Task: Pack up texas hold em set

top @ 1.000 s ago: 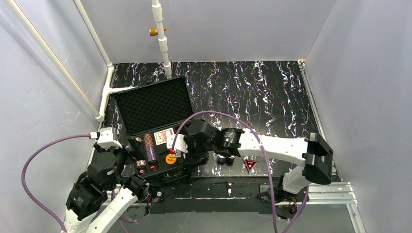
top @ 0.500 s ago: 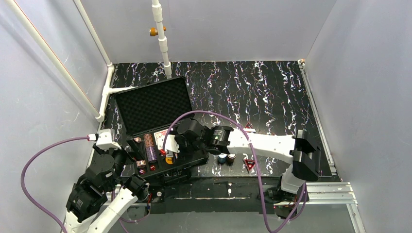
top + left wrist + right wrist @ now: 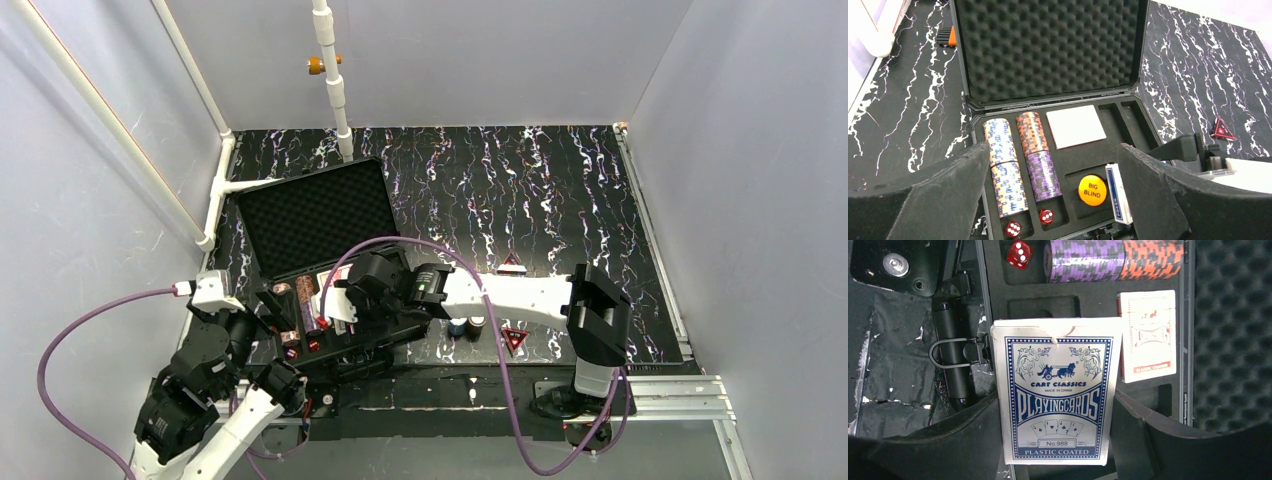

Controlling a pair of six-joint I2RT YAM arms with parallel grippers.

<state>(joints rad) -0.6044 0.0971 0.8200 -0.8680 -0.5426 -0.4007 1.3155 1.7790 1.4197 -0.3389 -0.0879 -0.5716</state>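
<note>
The right arm [image 3: 520, 292] is reaching farther left over the case [image 3: 310, 215] than a second ago. The left gripper [image 3: 1053, 150] is hovering wide open and empty at the left edge of the tray [image 3: 1073, 161]. The right gripper [image 3: 1056, 400] is pinching the blue deck [image 3: 1056, 355] on end, just right of the orange disc [image 3: 1092, 190]. Empty slots [image 3: 1120, 117] are lying beyond, beside the red deck [image 3: 1146, 335].

CART CLASSICS PLAYINGCARDS, No.988 on blue deck [image 3: 1057, 390] (PLASTIC COATED lowest), BIG BLIND on orange disc [image 3: 1092, 190]
</note>
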